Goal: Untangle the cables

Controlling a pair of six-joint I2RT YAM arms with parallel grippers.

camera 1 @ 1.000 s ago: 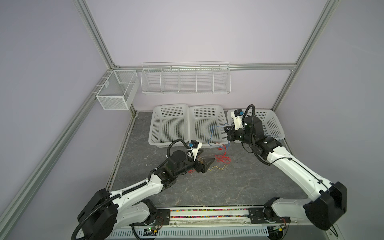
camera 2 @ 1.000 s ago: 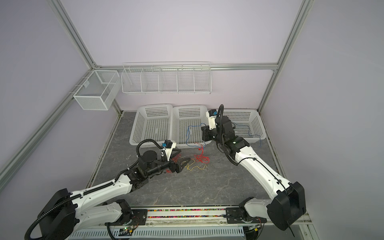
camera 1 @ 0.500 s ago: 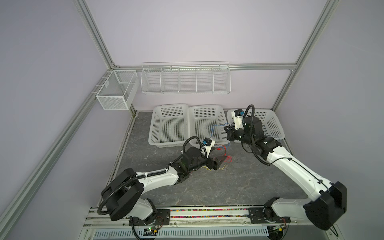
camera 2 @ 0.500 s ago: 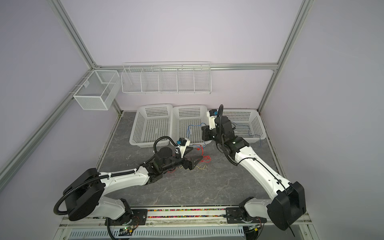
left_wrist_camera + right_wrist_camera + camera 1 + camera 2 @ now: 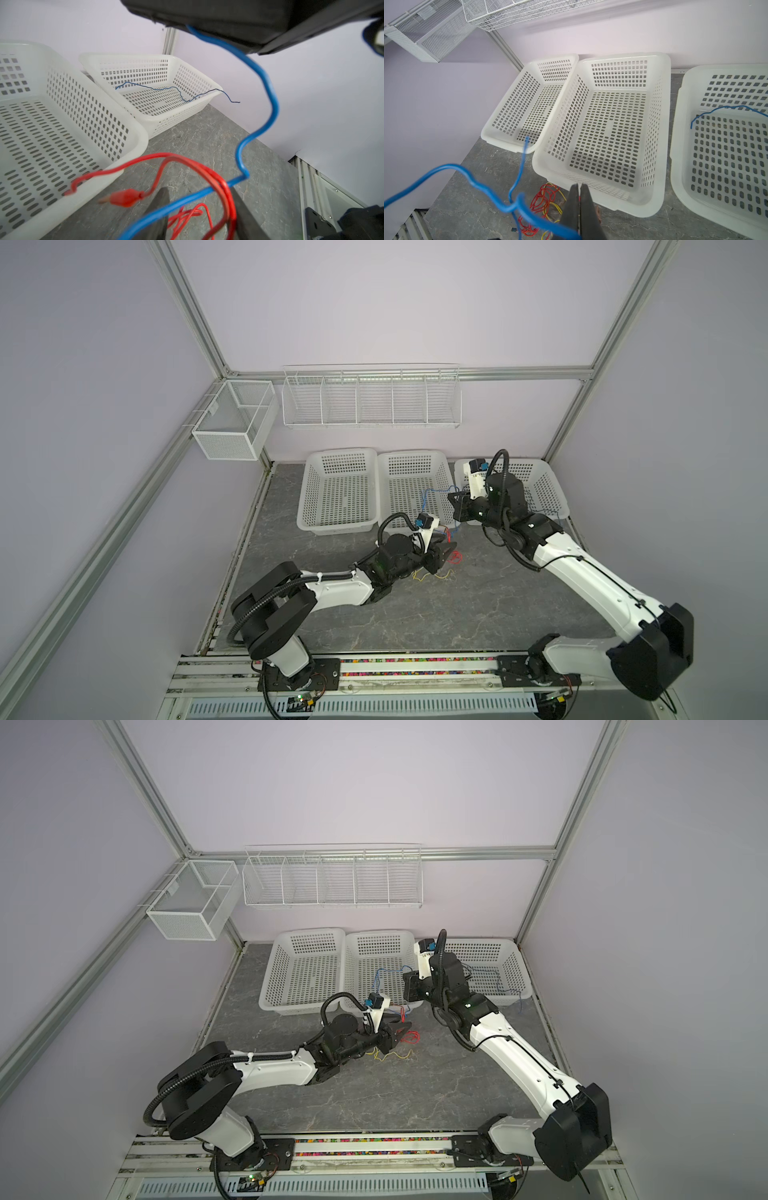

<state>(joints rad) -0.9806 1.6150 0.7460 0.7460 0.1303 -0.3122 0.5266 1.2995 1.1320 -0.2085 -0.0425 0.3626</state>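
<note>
- Left gripper: narrowed, not closed, straddling red cable and blue cable.
- Right gripper: pinched tight on blue cable.
- Yellow cable: loose on tabletop beside left gripper.

Pale lilac walls across the upper frame, aluminium posts slanting down from both top corners, wire rack on the back wall at centre, mesh box at left, three white perforated baskets behind a grey marbled tabletop, soft even light

No legible text — none anywhere
</note>
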